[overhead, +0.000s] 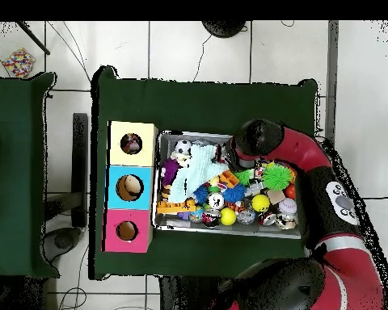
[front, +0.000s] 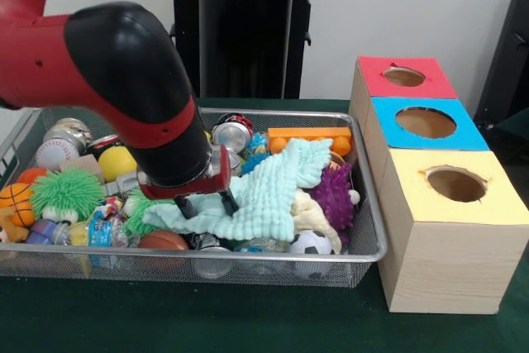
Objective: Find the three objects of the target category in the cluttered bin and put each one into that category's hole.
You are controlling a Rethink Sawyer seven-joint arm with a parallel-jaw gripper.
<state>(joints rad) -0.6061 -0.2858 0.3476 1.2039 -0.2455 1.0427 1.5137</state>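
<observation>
1. Here, in the front view, a red and black arm [front: 124, 80] reaches down into a wire bin [front: 368, 241] crammed with toys. Its gripper [front: 205, 201] sits low over a pale green cloth [front: 264, 192] at the bin's middle. Dark fingers show at the cloth's edge, spread wide and not pinching it.
2. Around the cloth lie a soccer ball [front: 310, 243], a purple spiky ball [front: 335, 196], a yellow ball [front: 116, 163], a green spiky ball [front: 66, 192], a can [front: 233, 131] and an orange block [front: 308, 132].
3. Just beside the bin, on the right of this view, stand three boxes in a row, each with a round hole: red box [front: 405, 78], blue box [front: 428, 123], yellow box [front: 459, 186].
4. From overhead, the arm [overhead: 310, 161] curls over the bin [overhead: 159, 173], hiding the gripper. The cloth [overhead: 196, 173] lies near the box side.
5. Something dark shows inside the yellow box's hole [overhead: 132, 144], perhaps one item already posted. The blue hole [overhead: 129, 187] and red hole [overhead: 126, 231] look empty. Which category is wanted is not shown; most of the sorting seems still to do.
</observation>
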